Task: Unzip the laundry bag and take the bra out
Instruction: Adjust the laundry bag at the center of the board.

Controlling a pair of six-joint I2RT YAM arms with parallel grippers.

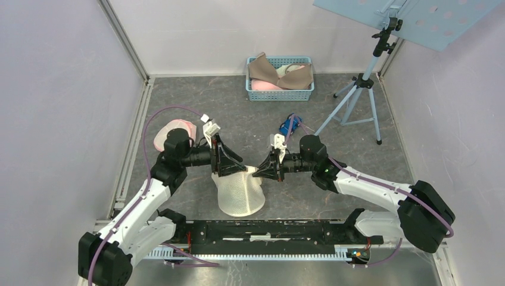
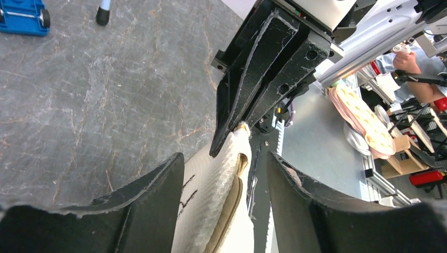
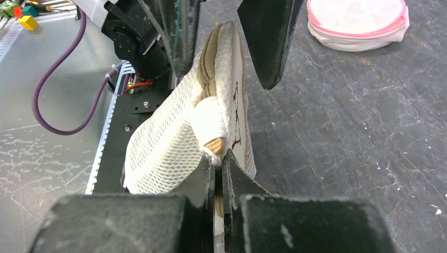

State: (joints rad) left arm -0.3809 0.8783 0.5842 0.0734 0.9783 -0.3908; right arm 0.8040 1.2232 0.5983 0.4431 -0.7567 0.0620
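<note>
Pinching the white mesh laundry bag [image 3: 174,142] by a corner of its top edge with the right claw [image 3: 217,158], fingers pressed tight together on the fabric. Straddling that same top edge from the opposite side with the left claw [image 2: 224,161], fingers spread wide, mesh running up between them; hard to tell whether either pad touches it. Nearly tip to tip over the middle of the grey worktop [image 1: 196,101], just ahead of the arm bases. Below the two claws, hanging broad and rounded at the bottom, down toward the worktop; cannot tell whether resting on it. Inside the bag, the bra [image 2: 232,200], with the bag's tan zipper tape showing between the mesh layers near the top. Against the back wall, a blue basket [image 1: 280,94] heaped with more bras. Nearer, a small blue toy car [image 1: 290,125] and a tripod [image 1: 364,81]. Beside the left arm, a round pink-rimmed mesh pouch [image 1: 174,134] flat on the worktop.
</note>
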